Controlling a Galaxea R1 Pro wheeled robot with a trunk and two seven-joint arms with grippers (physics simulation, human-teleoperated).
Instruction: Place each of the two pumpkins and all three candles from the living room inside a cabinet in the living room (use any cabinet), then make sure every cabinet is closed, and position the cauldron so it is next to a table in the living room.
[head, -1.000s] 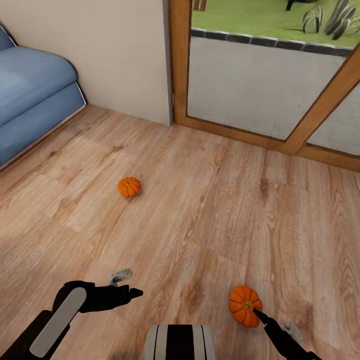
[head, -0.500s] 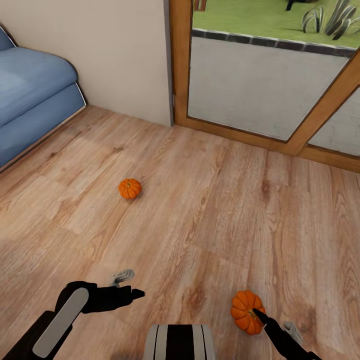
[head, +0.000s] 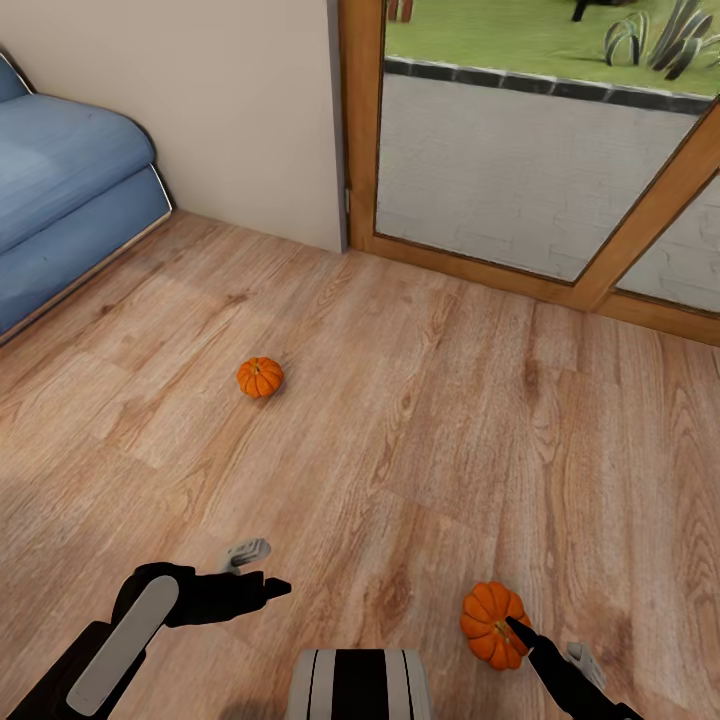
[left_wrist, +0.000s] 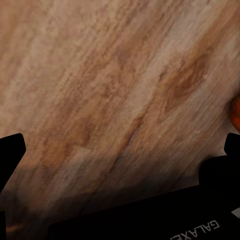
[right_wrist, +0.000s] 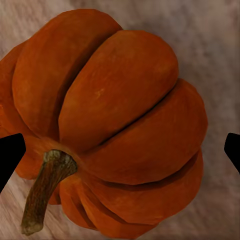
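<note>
Even daylight came through the glass door (head: 520, 170); the floor (head: 400, 420) looked sharp, the left wrist view blurred.

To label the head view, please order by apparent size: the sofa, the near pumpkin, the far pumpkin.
1. Blue sofa, largest, though cut off by the frame.
2. Near pumpkin.
3. Far pumpkin; it looks smaller, but distance may explain that.

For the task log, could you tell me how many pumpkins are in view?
2: one pumpkin on the floor toward the sofa, another pumpkin at the right hand.
</note>
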